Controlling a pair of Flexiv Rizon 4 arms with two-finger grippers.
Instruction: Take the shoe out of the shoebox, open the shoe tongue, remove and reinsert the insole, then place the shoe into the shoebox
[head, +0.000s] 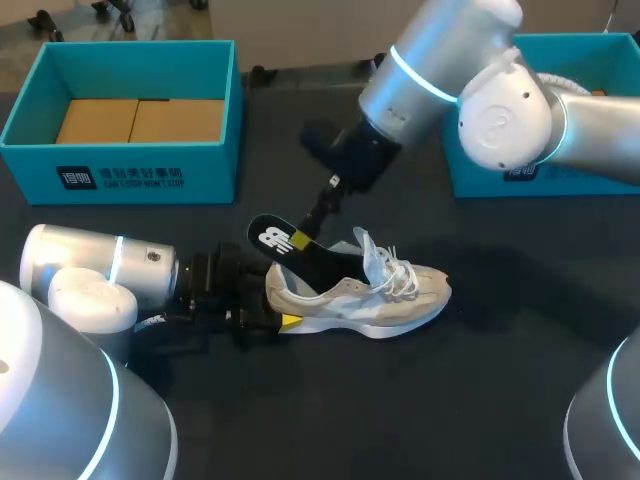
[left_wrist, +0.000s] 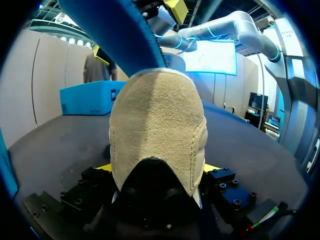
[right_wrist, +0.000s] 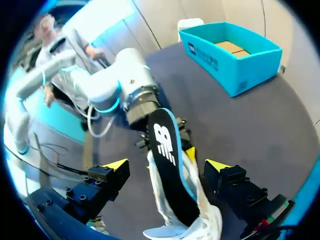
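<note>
A beige sneaker (head: 365, 295) with white laces stands upright on the dark table. Its heel (left_wrist: 157, 130) sits between the fingers of my left gripper (head: 278, 302), which is shut on it from both sides, yellow tips (left_wrist: 104, 167) against the suede. A black insole (head: 285, 243) with a blue edge sticks up out of the shoe's opening. My right gripper (right_wrist: 166, 165) stands open astride the insole (right_wrist: 167, 165), with a gap on each side. In the head view my right gripper (head: 305, 235) hangs just over the insole's free end.
A teal box (head: 140, 175) with brown cardboard inside stands at the back left, and it also shows beyond the shoe (right_wrist: 235, 55). A second teal box (head: 480, 180) stands at the back right, partly behind my right arm. Bare dark tabletop lies in front of the shoe.
</note>
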